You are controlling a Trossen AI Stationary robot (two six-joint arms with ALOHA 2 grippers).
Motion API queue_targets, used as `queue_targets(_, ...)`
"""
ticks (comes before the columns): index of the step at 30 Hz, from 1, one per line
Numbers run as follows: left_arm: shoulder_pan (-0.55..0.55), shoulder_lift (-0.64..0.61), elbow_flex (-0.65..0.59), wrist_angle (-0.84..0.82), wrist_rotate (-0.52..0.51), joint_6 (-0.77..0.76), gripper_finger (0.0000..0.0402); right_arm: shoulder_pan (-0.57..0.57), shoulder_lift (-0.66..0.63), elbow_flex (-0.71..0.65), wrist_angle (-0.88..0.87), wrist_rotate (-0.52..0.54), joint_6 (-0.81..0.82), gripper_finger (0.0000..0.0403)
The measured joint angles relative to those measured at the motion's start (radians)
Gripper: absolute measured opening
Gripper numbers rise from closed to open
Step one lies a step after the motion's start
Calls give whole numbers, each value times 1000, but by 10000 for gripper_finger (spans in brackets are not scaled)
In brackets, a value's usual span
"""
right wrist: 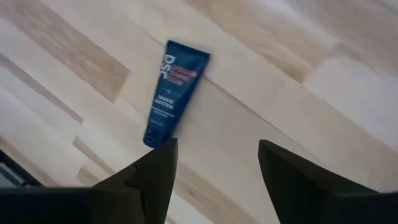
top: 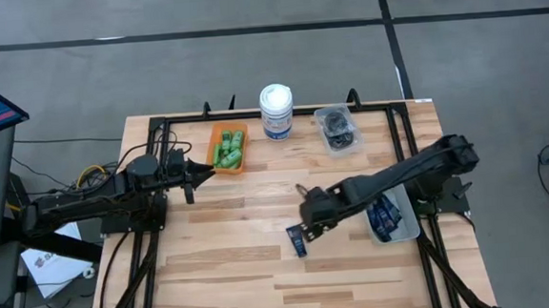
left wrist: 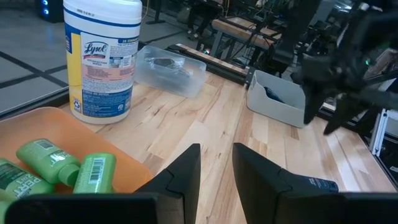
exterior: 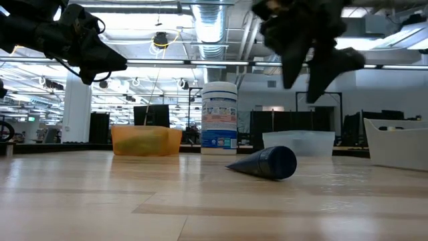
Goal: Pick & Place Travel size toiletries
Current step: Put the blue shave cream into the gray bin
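One navy tube (right wrist: 171, 99) showed its label only in the right wrist view; the right gripper (right wrist: 214, 171) hung above, fingers spread, empty.

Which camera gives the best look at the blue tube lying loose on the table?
The right wrist view: the blue tube lies flat on the wood, label readable, beyond the open right gripper. The high view shows it small; the low view shows it cap-first; the left wrist view catches just one end.

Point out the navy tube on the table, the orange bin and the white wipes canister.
navy tube (right wrist: 169, 99): right wrist view, middle of its printed body.
orange bin (top: 209, 150): high view, left rim.
white wipes canister (exterior: 219, 120): low view, label front.
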Motion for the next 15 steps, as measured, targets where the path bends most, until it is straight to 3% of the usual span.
queue_targets(7, 0, 0, 0, 0, 0, -6, 89, 0, 205, 175, -15, -53, -94, 215)
queue_targets(15, 0, 0, 0, 1, 10, -6, 89, 2, 389, 398, -168, -53, -181, 220)
